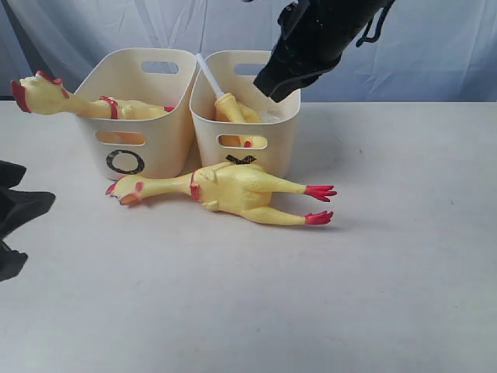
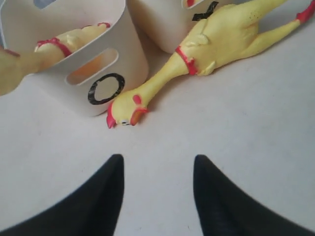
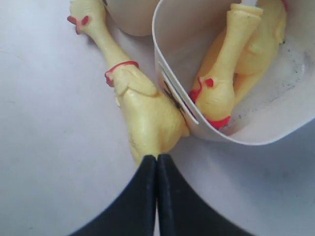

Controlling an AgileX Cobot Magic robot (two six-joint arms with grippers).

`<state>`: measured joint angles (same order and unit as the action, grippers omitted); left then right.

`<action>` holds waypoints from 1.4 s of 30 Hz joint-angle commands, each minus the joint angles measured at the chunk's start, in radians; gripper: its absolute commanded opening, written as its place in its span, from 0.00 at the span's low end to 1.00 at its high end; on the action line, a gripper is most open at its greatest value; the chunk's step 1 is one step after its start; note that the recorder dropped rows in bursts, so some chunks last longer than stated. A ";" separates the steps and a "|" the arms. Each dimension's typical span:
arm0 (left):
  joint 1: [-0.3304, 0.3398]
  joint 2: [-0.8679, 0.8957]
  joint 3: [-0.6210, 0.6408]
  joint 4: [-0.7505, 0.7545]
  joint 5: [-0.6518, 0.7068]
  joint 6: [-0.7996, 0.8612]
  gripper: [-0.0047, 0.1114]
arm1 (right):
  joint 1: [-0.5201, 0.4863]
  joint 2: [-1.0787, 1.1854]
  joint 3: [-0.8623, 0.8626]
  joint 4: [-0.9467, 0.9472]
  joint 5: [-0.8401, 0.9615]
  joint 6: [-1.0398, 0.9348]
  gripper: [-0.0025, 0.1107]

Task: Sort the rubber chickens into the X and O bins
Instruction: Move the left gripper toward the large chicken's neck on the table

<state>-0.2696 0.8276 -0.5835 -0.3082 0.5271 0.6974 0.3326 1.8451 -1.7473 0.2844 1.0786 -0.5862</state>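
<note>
The right wrist view looks into the X bin [image 3: 179,39], with a chicken [image 3: 231,59] inside, and shows the right gripper [image 3: 157,191] closed and empty. The left wrist view shows the left gripper [image 2: 157,182] open, facing the loose chicken [image 2: 221,39] on the tabletop [image 2: 246,128] by the O bin [image 2: 130,54].

- A black O [image 1: 125,162] stands on the front wall of the left tub [image 1: 167,128], below its slot handle; the left wrist view shows the letter whole and clear
- A black X [image 2: 205,11] stands on the front wall of the right tub [image 1: 281,136]; in the exterior view the chicken [image 1: 233,190] lying in front hides its lower part; in the right wrist view the mark is too slanted to read
</note>
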 commanded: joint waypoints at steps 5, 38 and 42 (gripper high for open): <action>-0.001 0.122 0.005 -0.227 -0.049 0.584 0.50 | 0.000 -0.180 0.153 0.005 -0.027 0.094 0.01; -0.245 0.799 -0.081 -0.621 -0.674 1.310 0.50 | 0.000 -0.689 0.738 0.124 -0.245 0.198 0.01; -0.252 0.873 -0.140 -0.621 -0.665 1.284 0.50 | 0.000 -0.693 0.738 0.126 -0.245 0.198 0.01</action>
<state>-0.5109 1.6539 -0.6849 -0.9183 -0.1327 2.0055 0.3326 1.1614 -1.0141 0.4010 0.8470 -0.3852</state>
